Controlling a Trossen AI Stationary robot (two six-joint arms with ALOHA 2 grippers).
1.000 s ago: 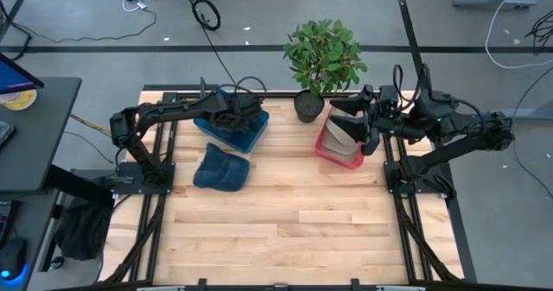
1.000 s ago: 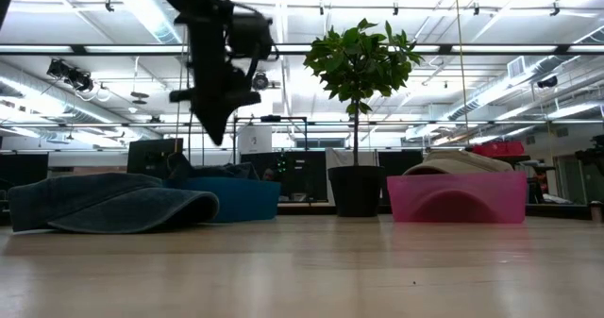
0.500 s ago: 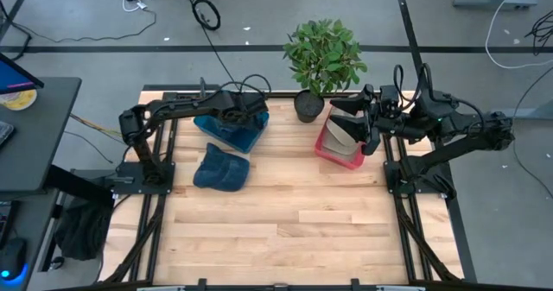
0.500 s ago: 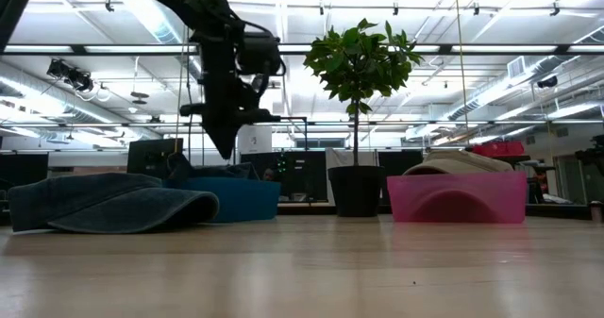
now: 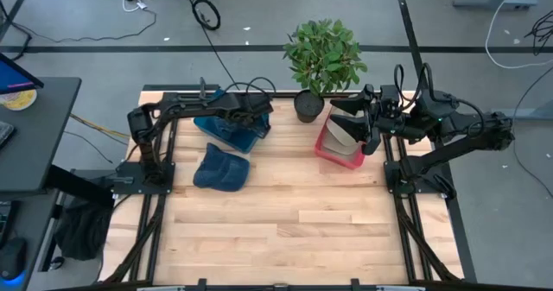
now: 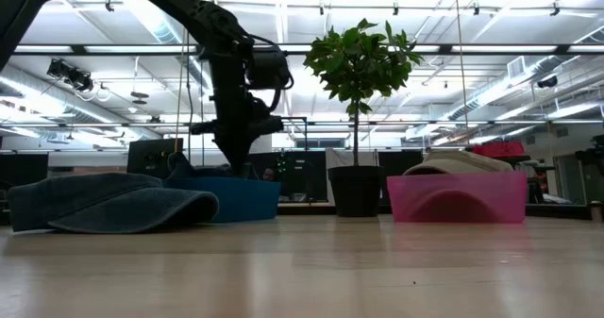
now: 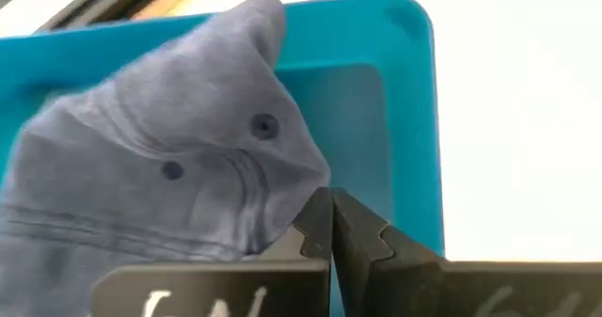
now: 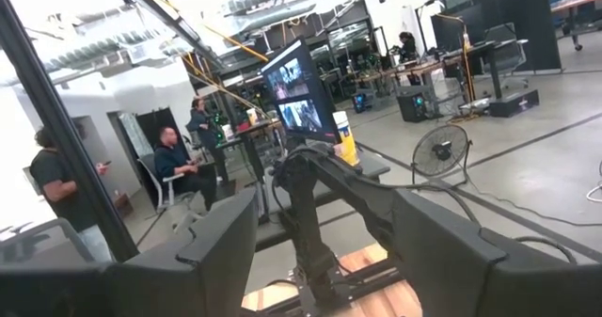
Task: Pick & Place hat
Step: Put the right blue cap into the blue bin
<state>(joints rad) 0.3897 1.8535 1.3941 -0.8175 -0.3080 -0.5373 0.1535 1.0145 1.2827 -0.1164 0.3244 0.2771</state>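
A dark blue hat (image 5: 221, 168) lies flat on the wooden table (image 5: 294, 230), also seen in the low view (image 6: 109, 203). A second grey-blue hat (image 7: 160, 176) lies in the blue bin (image 5: 232, 132). My left gripper (image 5: 259, 110) hangs low over that bin's right end, fingers shut (image 7: 331, 225), right at the hat's edge. A beige hat (image 5: 343, 131) rests in the pink bin (image 6: 458, 197). My right gripper (image 5: 367, 125) waits open (image 8: 329, 251) above the pink bin. My left gripper comes down from above with shut fingertips (image 7: 315, 225) at the edge of the grey-blue hat (image 7: 299, 197) in the blue bin. I cannot tell whether they touch the cloth.
A potted plant (image 5: 321, 60) stands at the far edge between the two bins, its pot (image 6: 356, 191) close to the pink one. Bare table stretches across the near half. People sit and stand in the room behind (image 8: 179, 166).
My left gripper has moved toward the table's right along the blue bin and has come down toward the hat in it. The hats and bins have stayed put.
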